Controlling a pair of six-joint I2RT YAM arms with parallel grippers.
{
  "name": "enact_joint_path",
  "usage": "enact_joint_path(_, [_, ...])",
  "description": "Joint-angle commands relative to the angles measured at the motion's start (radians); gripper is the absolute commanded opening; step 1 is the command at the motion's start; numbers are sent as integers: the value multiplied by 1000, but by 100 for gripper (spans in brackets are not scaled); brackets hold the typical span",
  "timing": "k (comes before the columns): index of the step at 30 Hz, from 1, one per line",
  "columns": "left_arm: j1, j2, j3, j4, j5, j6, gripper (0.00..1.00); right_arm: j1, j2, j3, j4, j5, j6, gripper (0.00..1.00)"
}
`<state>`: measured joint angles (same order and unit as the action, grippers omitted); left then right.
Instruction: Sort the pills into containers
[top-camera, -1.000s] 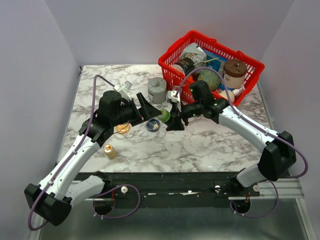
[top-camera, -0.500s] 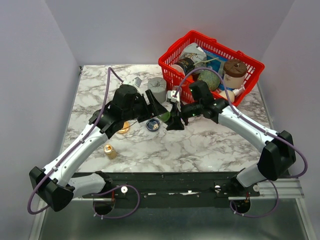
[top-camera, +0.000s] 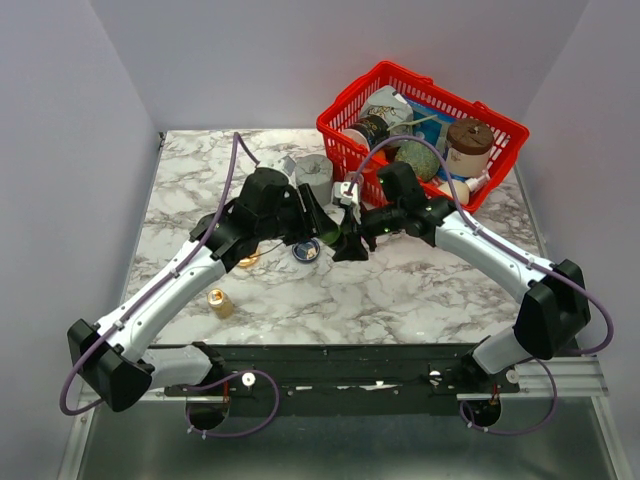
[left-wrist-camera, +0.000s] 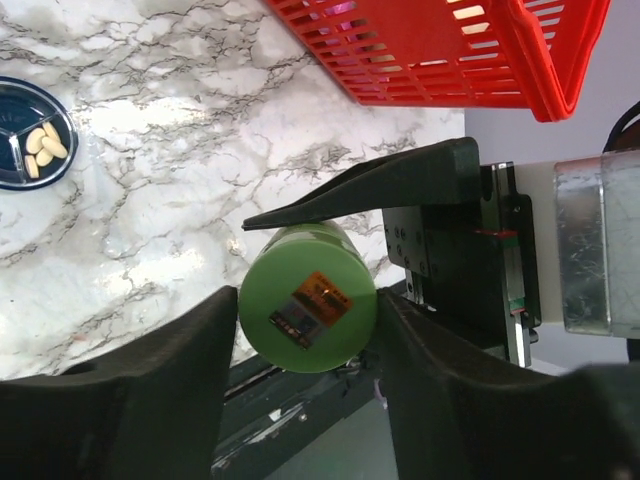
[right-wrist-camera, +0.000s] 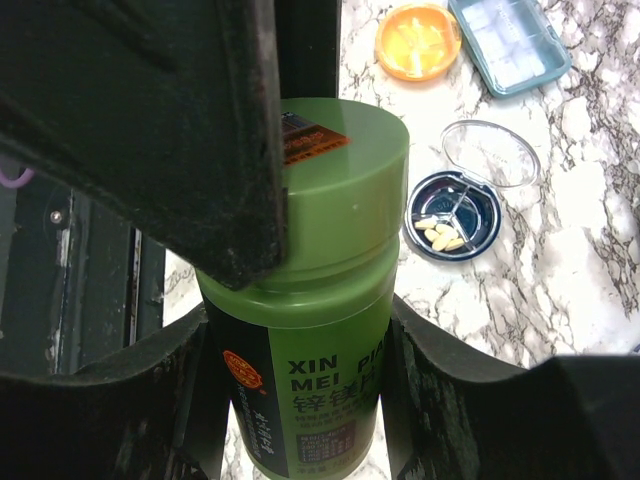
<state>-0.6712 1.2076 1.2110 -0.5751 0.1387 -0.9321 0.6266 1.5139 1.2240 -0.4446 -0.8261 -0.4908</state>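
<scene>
Blue dish already holds pills; opening the green bottle seems next. Right hand clamps it; left hand flanks its cap, grip unclear.

You've got a white marble-pattern table. Far right: red plastic basket, sitting askew to the table edges. Left of it, far centre: grey notched round block, partly covered from above. Mid-table: dark blue dish, with its clear lid flipped open flat on the marble beside it. Left of that: orange dish, mostly hidden in the top view. The teal pill box lies just beside the orange dish; only the right wrist view shows it. Near left: small amber bottle, upright, well apart from the rest.
</scene>
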Motion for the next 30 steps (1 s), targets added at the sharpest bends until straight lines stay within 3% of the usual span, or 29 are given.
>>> enact_joint_path(1, [-10, 20, 33, -28, -16, 33, 52, 1, 6, 22, 11, -2, -6, 19])
enact_joint_path(4, [-11, 30, 45, -46, -10, 62, 39, 1, 5, 22, 10, -5, -6, 19])
enact_joint_path(6, [-11, 35, 53, -60, -2, 82, 36, 1, 3, 19, 10, -19, -12, 19])
enact_joint_path(7, [-10, 35, 53, -60, 12, 107, 29, -1, -1, 19, 9, -25, -15, 19])
enact_joint_path(13, [18, 58, 38, -62, 177, 214, 17, 1, -11, 14, 1, -80, -26, 19])
enact_joint_path(23, [108, 12, -50, 47, 476, 269, 11, -2, 2, 11, 12, -286, 26, 19])
enact_joint_path(30, [117, 15, -13, -66, 567, 459, 11, -4, 40, 9, 50, -433, 124, 19])
